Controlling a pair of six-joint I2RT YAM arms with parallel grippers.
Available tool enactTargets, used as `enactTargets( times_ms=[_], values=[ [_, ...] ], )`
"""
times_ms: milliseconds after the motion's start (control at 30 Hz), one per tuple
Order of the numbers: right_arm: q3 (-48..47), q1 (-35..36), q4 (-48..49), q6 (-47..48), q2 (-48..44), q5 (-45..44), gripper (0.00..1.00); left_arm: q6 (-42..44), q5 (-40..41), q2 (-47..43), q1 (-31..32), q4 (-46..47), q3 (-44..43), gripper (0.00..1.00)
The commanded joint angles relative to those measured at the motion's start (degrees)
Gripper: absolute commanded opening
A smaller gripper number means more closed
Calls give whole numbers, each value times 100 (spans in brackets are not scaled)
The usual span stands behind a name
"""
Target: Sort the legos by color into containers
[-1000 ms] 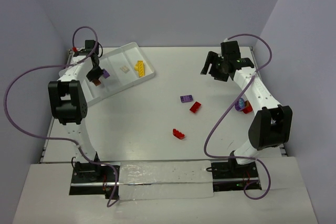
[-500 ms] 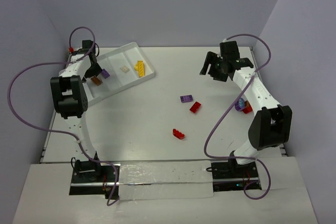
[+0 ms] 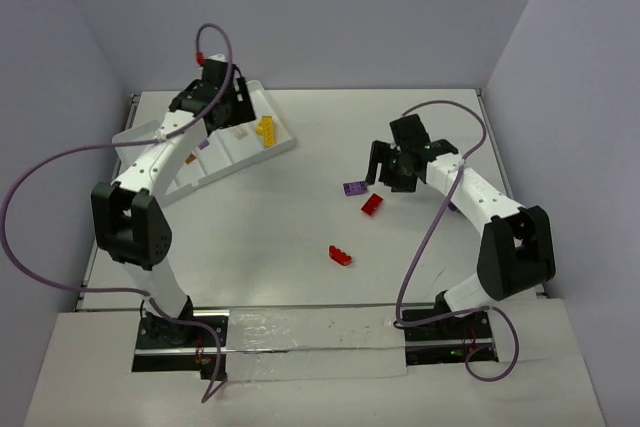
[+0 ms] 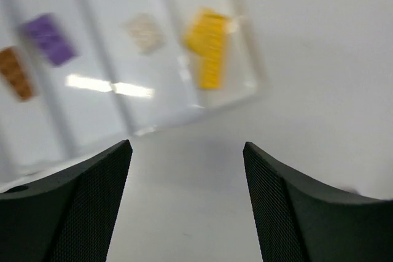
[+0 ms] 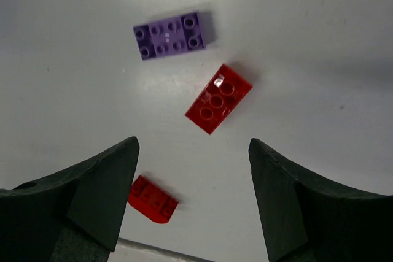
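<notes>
The white surface (image 3: 260, 237) carries everything. At its far left sits the white tray (image 3: 283, 143), with five legos in it: two yellow bricks (image 4: 209, 56), a beige brick (image 4: 145, 32), a purple brick (image 4: 48, 39) and an orange brick (image 4: 15, 73). Yellow and beige lie in separate compartments. The blurred wrist view does not settle whether a divider runs between purple and orange.

The left gripper (image 4: 186, 148) hangs over the tray's rim, its fingers spread with nothing between them. The right gripper (image 5: 191, 145) hovers mid-surface, its fingers likewise spread and empty, above the loose pieces.

Three lie unsorted: a loose purple brick (image 5: 170, 34), a red brick (image 5: 218, 98) just beside it but apart, and a second red brick (image 5: 153, 199) nearer the arms. By my count a little over half is done — the loose purple has a match in the tray, while no red shows there.
</notes>
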State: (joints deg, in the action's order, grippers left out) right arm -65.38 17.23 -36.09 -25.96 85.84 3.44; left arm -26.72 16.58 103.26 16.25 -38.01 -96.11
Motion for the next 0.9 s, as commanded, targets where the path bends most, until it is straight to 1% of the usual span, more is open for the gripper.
enactTargets(
  times_ms=[0,67,167,433,600,733,800,867],
  values=[
    [627,257,377,-312,-342,200,80,-153,-1005,-350,981,456,486,81],
    [831,272,511,-419,-342,245,80,-281,-1101,-327,1270,610,668,81],
    [893,272,588,-568,-164,131,81,-430,-1219,-157,1442,567,638,81],
    [686,281,1044,-747,578,237,81,-269,-825,-147,1486,234,295,82],
    [571,285,1136,-739,987,73,80,-254,-707,-312,1486,140,326,81],
    [561,343,1188,-641,1097,-79,73,-228,-482,-434,1485,45,323,82],
    [554,394,1169,-609,1168,-213,66,-184,-392,-460,1479,-19,284,82],
    [587,411,1152,-624,1208,-306,57,-141,-273,-464,1478,-72,209,82]
  ],
)
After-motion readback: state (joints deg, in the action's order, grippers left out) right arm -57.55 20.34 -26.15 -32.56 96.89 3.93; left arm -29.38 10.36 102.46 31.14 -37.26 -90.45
